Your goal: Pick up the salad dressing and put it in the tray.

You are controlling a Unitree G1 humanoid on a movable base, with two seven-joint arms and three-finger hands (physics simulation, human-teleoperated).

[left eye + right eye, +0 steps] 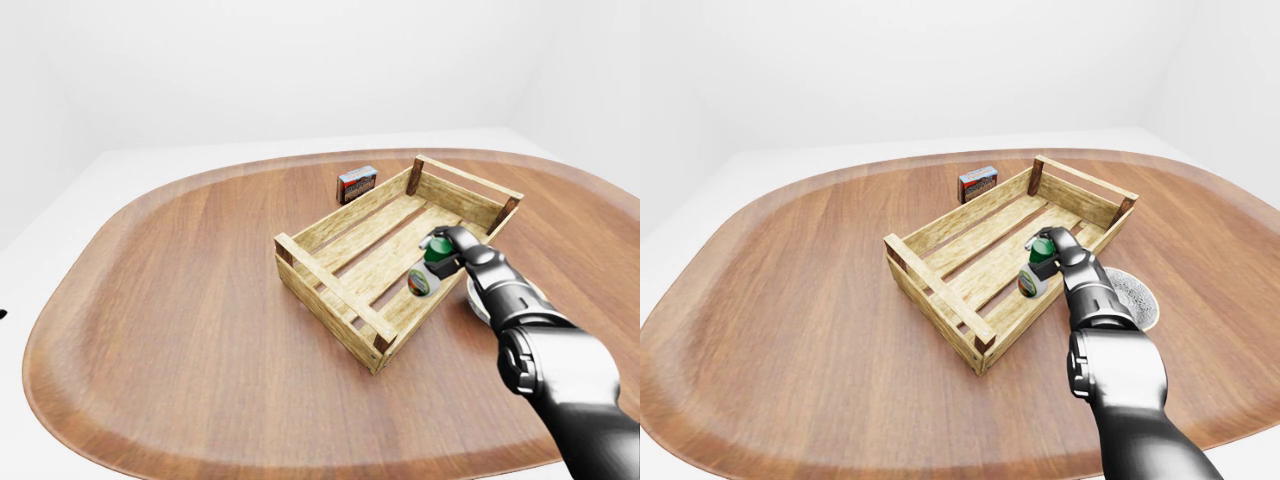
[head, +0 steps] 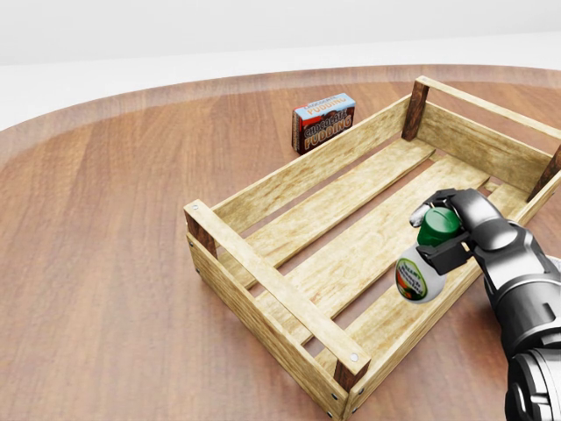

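Note:
The salad dressing is a small white bottle with a green cap. My right hand is shut round its cap and neck. It holds the bottle tilted, its base pointing down and left, just above the slats inside the wooden tray, near the tray's right long wall. The tray is a slatted crate with dark corner posts, lying diagonally in the middle of the round wooden table. My right arm comes in from the bottom right. My left hand does not show.
A chocolate pudding box stands upright on the table just beyond the tray's upper left wall. A white round plate lies on the table right of the tray, partly under my right arm.

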